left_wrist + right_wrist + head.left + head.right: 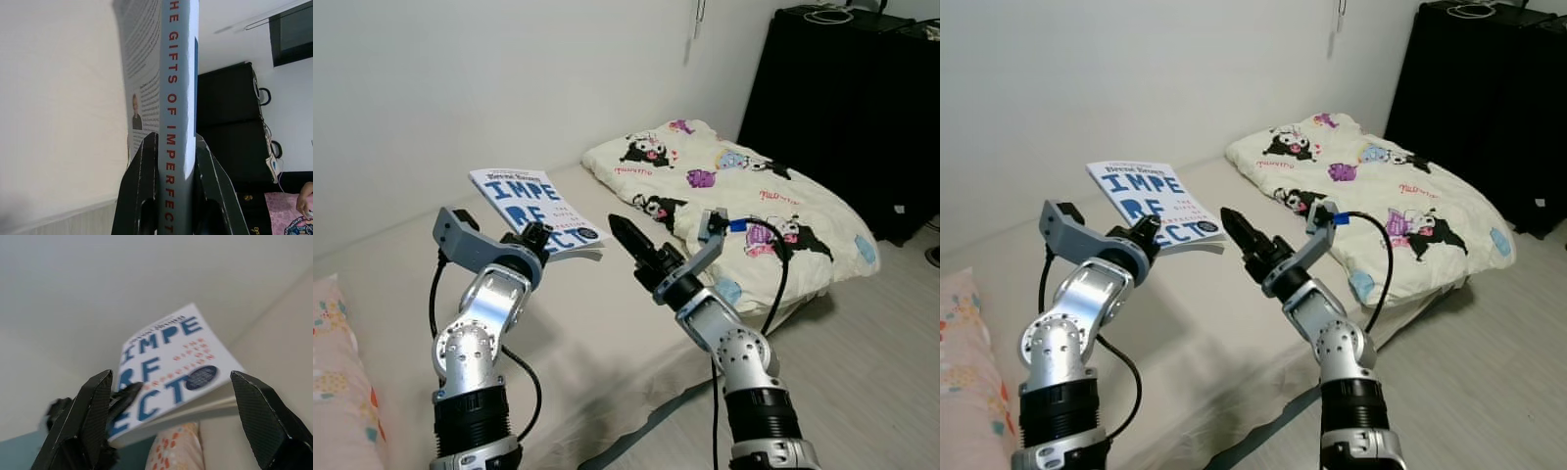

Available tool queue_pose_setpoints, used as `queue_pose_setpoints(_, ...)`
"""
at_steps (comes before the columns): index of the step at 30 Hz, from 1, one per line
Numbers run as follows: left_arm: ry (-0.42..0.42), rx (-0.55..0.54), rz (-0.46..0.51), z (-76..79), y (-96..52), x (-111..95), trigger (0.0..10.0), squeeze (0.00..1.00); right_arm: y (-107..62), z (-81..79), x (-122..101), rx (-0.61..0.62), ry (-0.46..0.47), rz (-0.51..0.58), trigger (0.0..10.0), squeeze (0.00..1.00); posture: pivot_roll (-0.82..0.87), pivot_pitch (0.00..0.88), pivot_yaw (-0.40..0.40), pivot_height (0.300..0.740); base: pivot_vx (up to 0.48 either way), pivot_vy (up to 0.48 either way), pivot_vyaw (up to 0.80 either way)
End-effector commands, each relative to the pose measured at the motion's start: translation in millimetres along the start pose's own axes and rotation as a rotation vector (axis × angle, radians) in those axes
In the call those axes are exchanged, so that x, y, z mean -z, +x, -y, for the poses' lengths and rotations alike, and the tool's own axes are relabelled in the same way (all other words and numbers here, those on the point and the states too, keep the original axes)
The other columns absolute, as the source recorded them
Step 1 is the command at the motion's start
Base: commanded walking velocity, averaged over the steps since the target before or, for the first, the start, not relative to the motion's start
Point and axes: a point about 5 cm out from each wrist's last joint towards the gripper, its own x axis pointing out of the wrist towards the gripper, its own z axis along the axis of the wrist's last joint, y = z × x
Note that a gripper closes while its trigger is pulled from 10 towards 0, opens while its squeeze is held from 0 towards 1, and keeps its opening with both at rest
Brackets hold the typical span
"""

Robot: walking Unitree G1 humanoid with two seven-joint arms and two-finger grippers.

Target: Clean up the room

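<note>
left pincer point(536, 238) clamped on book point(534, 211) spine, frame centre-left, lifted off bed point(607, 323) | right pincer point(181, 426) wide, aimed at book, likely for handover

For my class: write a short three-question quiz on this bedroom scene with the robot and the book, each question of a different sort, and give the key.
1. True or false: the left gripper is shut on the spine of the book.
2. Multiple choice: the fingers of the right gripper stand (A) clamped on the book, (B) open and apart from the book, (C) pressed into the quilt.
3. Fill in: the cartoon-printed quilt lies bunched on the ____.

Key: 1 true; 2 B, since the right wrist view shows the two fingers spread wide with the book beyond them; 3 bed.
</note>
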Motion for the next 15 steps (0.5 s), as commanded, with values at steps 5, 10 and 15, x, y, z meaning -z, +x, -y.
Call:
queue_pose_setpoints(5, -0.043, 0.115, -0.046, 30.9, -0.3, 11.6, 10.0, 0.0, 4.1, 13.0, 18.5, 0.083, 0.049, -0.012, 10.0, 0.38, -0.04, 0.097, -0.013, 0.74, 0.0, 0.0, 0.0)
queue_pose_setpoints(10, -0.074, 0.131, -0.084, 35.5, -2.3, 18.8, 10.0, 0.0, 13.6, 21.4, 18.7, 0.14, 0.074, -0.02, 10.0, 0.0, -0.04, 0.103, -0.005, 0.74, 0.0, 0.0, 0.0)
queue_pose_setpoints(15, -0.113, 0.141, -0.1, 39.7, -4.8, 21.7, 10.0, 0.0, 22.5, 24.7, 16.7, 0.164, 0.088, -0.016, 10.0, 0.0, -0.03, 0.11, -0.011, 0.74, 0.0, 0.0, 0.0)
